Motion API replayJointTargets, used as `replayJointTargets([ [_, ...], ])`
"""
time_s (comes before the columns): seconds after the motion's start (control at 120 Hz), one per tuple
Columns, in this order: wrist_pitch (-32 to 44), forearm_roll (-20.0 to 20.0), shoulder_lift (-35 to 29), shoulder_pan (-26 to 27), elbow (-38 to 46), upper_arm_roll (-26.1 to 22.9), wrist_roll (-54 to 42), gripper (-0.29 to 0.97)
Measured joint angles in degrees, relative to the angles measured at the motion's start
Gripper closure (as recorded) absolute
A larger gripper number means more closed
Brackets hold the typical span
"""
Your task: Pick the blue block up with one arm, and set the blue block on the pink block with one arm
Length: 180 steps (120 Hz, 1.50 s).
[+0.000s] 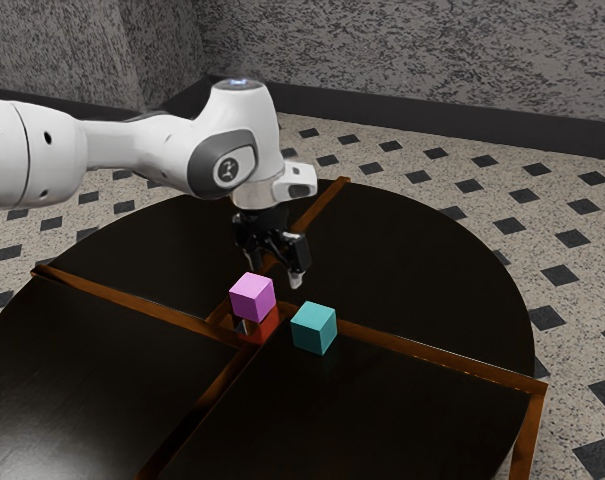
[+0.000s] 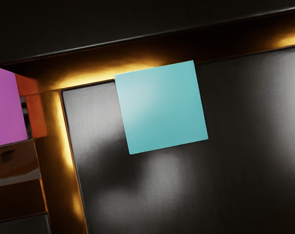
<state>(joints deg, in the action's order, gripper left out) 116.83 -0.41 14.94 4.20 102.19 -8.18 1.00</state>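
Note:
The blue block point(image 1: 314, 328), teal in colour, rests on the dark table point(image 1: 422, 260) just beside the wooden cross at its centre. The pink block point(image 1: 252, 296) stands to the exterior view's left of it, on top of a red piece point(image 1: 263, 327) at the centre of the cross. My gripper point(image 1: 274, 262) hangs above and slightly behind the two blocks, open, with nothing between its fingers. In the wrist view the blue block point(image 2: 161, 106) lies under my hand, and the pink block point(image 2: 6, 108) and the red piece point(image 2: 34, 105) sit off to one side.
Raised wooden strips point(image 1: 432, 352) split the round table into quarters and edge its near sides. The blue block sits close to the corner where two strips point(image 2: 64, 146) meet. A checkered floor point(image 1: 572, 230) surrounds the table.

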Motion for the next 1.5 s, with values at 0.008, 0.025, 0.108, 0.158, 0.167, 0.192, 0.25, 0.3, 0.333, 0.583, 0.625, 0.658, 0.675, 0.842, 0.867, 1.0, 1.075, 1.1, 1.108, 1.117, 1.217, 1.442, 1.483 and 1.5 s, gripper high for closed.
replayJointTargets([
  [0.008,0.03,0.00,0.07,0.03,-0.07,0.00,0.05,0.00],
  [0.025,0.09,0.01,0.18,0.08,-0.18,0.00,0.16,0.00],
  [0.108,0.31,0.07,1.45,0.11,-1.19,0.01,0.65,0.00],
  [0.158,0.39,0.11,2.71,0.19,-2.45,0.01,0.90,0.00],
  [0.167,0.40,0.11,2.90,0.20,-2.64,0.01,0.94,0.00],
  [0.192,0.42,0.13,3.47,0.24,-3.19,0.01,1.06,0.00],
  [0.25,0.48,0.14,4.60,0.26,-4.16,0.01,1.31,0.00],
  [0.3,0.53,0.14,5.46,0.27,-4.48,0.01,1.51,0.00],
  [0.333,0.58,0.14,6.12,0.28,-4.58,0.01,1.64,0.00],
  [0.583,1.63,0.07,9.92,0.55,-4.68,0.03,2.28,0.00],
  [0.625,2.01,0.07,10.24,0.97,-4.69,0.04,2.38,0.00],
  [0.658,2.25,0.07,10.56,1.25,-4.69,0.07,2.46,0.00],
  [0.675,2.36,0.07,10.75,1.34,-4.69,0.10,2.51,0.00],
  [0.842,3.09,0.06,12.76,1.94,-5.53,0.55,2.88,0.00],
  [0.867,3.15,0.05,13.10,2.19,-5.67,0.82,2.92,0.00],
  [1.0,3.39,0.12,14.47,2.81,-7.48,1.36,3.05,0.00],
  [1.075,3.47,0.17,15.18,2.89,-8.22,1.40,3.10,0.00],
  [1.1,3.50,0.18,15.38,2.90,-8.43,1.41,3.11,0.00],
  [1.108,3.50,0.19,15.46,2.90,-8.54,1.41,3.11,0.00],
  [1.117,3.51,0.19,15.53,2.91,-8.63,1.41,3.12,0.00],
  [1.217,3.57,0.21,16.48,3.70,-9.16,2.45,3.16,0.00],
  [1.442,3.63,0.19,18.14,4.31,-9.59,3.07,3.27,0.00],
  [1.483,3.63,0.19,18.38,4.42,-9.83,3.10,3.29,0.00],
  [1.5,3.64,0.19,18.46,4.49,-9.89,3.10,3.29,0.00],
])
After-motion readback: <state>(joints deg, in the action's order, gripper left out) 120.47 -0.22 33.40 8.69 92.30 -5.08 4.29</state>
